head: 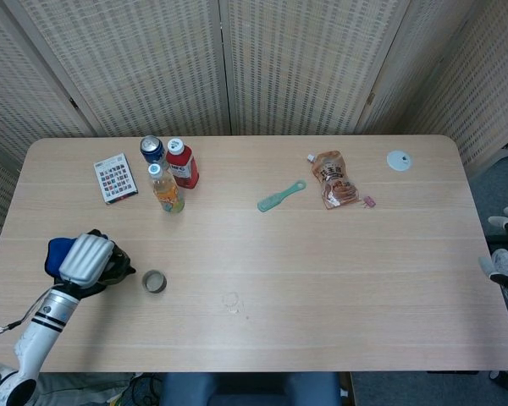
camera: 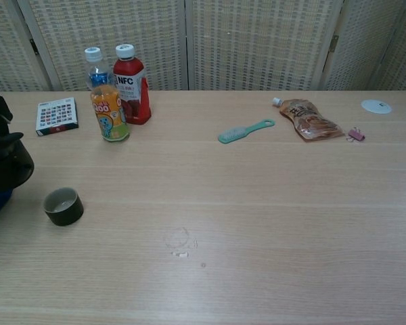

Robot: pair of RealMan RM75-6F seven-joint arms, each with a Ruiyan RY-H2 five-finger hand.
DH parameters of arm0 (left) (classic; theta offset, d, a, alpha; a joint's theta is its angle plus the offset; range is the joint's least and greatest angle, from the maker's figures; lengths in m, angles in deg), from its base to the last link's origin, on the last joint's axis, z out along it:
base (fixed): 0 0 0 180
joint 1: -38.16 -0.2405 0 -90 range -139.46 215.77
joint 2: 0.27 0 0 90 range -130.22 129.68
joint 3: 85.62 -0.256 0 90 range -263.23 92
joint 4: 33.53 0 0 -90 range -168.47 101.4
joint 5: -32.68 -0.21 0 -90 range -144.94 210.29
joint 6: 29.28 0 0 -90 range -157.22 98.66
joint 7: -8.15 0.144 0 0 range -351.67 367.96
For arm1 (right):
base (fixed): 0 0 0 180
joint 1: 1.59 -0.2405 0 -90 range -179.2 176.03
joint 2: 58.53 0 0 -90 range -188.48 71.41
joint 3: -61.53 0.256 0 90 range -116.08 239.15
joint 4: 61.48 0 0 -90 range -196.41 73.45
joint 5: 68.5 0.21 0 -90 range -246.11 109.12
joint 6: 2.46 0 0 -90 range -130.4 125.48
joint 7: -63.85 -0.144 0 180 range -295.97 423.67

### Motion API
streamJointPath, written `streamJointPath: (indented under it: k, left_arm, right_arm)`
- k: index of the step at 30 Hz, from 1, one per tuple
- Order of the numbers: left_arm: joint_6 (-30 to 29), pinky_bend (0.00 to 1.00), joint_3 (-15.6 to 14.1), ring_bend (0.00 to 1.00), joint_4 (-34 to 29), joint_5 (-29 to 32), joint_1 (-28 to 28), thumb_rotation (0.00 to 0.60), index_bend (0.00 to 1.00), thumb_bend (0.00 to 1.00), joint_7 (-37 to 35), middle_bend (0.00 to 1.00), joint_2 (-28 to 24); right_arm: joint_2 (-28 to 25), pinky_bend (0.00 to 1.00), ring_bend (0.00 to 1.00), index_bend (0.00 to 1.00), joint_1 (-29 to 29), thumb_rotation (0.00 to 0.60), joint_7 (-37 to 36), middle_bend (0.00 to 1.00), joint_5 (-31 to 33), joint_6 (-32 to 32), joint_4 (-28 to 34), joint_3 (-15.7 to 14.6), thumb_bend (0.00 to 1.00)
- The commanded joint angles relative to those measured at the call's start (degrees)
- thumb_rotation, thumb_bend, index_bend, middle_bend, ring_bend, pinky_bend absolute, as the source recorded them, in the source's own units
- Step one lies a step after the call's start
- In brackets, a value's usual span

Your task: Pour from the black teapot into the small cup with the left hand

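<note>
Red bottle (camera: 130,84) reads "NFC"; left hand (head: 86,259) holds the black teapot (camera: 5,162) beside the small cup (camera: 62,206).

1. Left hand (head: 86,258): a pale silver-grey ribbed back, with dark fingers beneath.
2. Left forearm (head: 41,326): white and rounded, with black bands just below the hand.
3. A thin black cable (head: 4,326) loops beside the forearm.

Black teapot (head: 114,264) beside small cup (head: 154,282)
</note>
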Motion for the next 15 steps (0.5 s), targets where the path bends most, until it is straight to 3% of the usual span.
streamJointPath:
  k: [1, 15]
  left_arm:
    - [-0.5, 0.44, -0.3, 1.00, 0.1, -0.8, 0.0, 0.505, 1.00, 0.43, 0.9, 1.00, 0.3]
    - [-1.9, 0.44, -0.7, 1.00, 1.0, -4.3, 0.6, 0.507, 1.00, 0.43, 4.4, 1.00, 2.6]
  right_arm:
    - [0.0, 0.17, 0.20, 0.32, 0.0, 0.600, 0.0, 0.22, 0.0, 0.0, 0.0, 0.0, 0.16]
    - [-0.3, 0.17, 0.20, 0.32, 0.6, 0.600, -0.3, 0.22, 0.0, 0.7, 0.2, -0.1, 0.16]
